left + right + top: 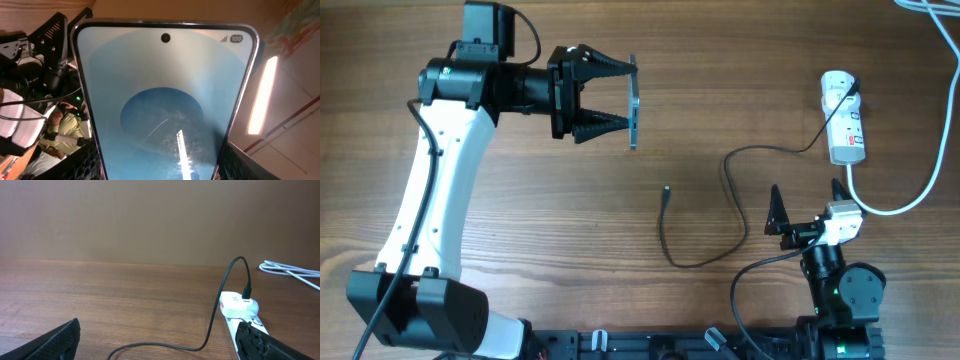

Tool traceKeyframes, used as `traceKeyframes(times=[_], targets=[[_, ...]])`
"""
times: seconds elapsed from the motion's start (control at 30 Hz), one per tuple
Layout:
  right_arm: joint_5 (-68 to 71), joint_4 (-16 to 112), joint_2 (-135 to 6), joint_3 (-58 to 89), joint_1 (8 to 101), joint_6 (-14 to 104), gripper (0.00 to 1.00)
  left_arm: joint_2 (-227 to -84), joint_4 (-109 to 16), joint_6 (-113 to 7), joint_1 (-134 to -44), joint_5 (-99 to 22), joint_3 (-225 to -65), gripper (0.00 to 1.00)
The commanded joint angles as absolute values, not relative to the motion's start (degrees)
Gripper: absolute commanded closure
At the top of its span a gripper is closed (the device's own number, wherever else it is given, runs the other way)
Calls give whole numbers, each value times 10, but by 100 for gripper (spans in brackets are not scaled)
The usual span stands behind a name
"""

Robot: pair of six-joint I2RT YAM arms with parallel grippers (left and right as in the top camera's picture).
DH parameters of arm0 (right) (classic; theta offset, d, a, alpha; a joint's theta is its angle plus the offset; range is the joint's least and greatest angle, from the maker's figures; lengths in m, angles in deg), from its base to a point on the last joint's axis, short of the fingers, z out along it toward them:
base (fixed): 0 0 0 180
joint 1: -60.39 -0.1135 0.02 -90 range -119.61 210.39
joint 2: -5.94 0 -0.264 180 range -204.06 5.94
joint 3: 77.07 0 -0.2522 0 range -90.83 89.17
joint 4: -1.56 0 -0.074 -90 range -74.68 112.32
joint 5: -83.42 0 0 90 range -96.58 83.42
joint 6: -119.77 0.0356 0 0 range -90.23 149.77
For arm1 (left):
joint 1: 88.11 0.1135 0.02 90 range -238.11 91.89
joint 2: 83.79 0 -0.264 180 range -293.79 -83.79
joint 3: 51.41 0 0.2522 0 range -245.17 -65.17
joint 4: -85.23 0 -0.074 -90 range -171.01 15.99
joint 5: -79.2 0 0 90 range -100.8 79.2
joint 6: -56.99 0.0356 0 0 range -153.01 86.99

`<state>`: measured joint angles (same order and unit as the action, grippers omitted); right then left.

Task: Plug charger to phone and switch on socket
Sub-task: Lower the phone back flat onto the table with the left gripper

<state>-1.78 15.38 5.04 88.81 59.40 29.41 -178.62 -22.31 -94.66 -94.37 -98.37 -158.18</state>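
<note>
The phone [633, 100] is lifted off the table, edge-on in the overhead view, with my left gripper [620, 97] shut on its two long sides. In the left wrist view its blue screen [165, 100] fills the frame, camera hole at the top, and the left gripper [160, 172] holds its lower part. The black charger cable [744, 228] runs from the white socket [845, 130] in a loop to its loose tip [666, 190], which lies on the wood. My right gripper [808, 203] stands open just below the socket, with nothing in it. The socket [240, 305] and the cable [220, 315] also show between the right gripper's [160, 347] fingers.
A thicker white lead [920, 190] curves from the socket toward the right table edge and the far corner. The same lead [290, 270] lies behind the socket in the right wrist view. The wooden table [520, 250] is bare between the arms but for the black cable.
</note>
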Motion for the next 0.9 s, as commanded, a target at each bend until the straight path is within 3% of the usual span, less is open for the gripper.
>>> traceKeyframes(times=[0.0, 0.3, 0.47, 0.67, 0.87], targets=[[-25, 152, 53, 889, 591, 284, 0, -1772, -225, -930, -942, -1008, -1595, 44], [-25, 152, 53, 889, 591, 284, 0, -1772, -225, -855, -944, -887, -1595, 44], [-25, 152, 53, 889, 591, 284, 0, -1772, -217, -760, -954, -755, -1595, 46], [-25, 152, 53, 889, 591, 284, 0, -1772, -196, -749, -1009, -472, -1595, 44], [-25, 152, 53, 889, 591, 284, 0, -1780, -184, -749, -1071, -280, -1589, 45]])
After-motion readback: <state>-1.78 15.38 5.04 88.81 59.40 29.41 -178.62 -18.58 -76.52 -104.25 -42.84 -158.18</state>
